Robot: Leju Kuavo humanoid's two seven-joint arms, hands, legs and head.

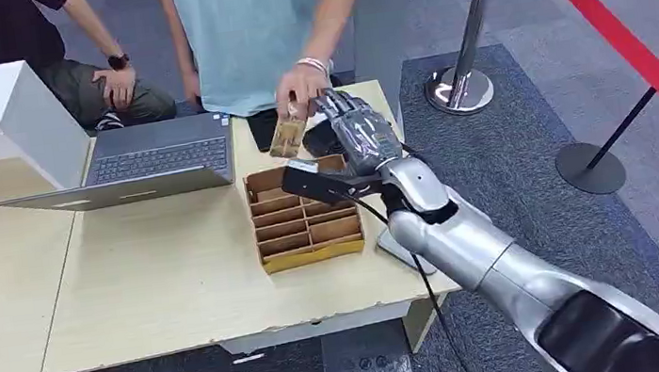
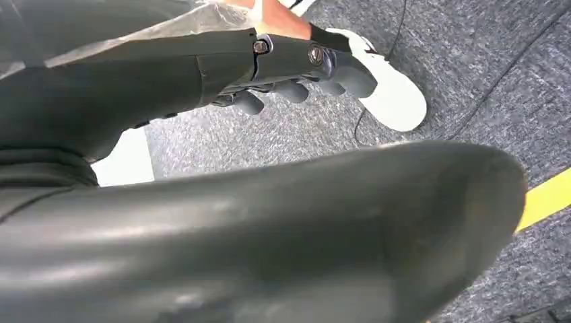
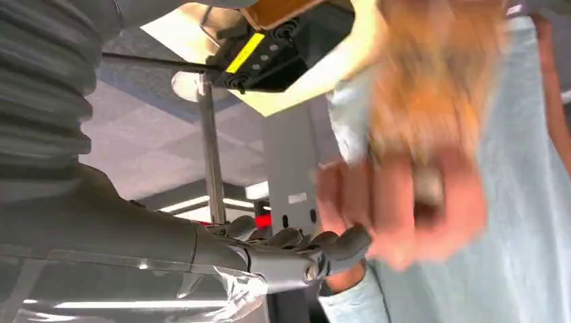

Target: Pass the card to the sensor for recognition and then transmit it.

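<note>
I take the cardboard divider box (image 1: pixel 303 214) on the table (image 1: pixel 156 274) as my landmark. My right hand (image 1: pixel 359 132) is raised just beyond the box's far right corner, fingers spread and extended, holding nothing that I can make out; the right wrist view shows those fingers (image 3: pixel 337 243) stretched toward a person's hand (image 1: pixel 299 85) at close range, and it is too blurred there to tell if they touch. The card (image 1: pixel 286 135), brownish and thin, is pinched in that person's hand directly above the box's far edge, just beside my fingertips. I judge the transfer is happening right now, card either leaving me or coming to me; I cannot say which. The card looks light, stiff and flat, with smooth faces that would slip easily, so I would pinch it across both faces near 1 short edge, leaving most of it exposed for a sensor. My left hand (image 2: pixel 283 81) hangs low over grey carpet, fingers open with nothing in them. An open laptop (image 1: pixel 147 161) sits to the box's left.
</note>
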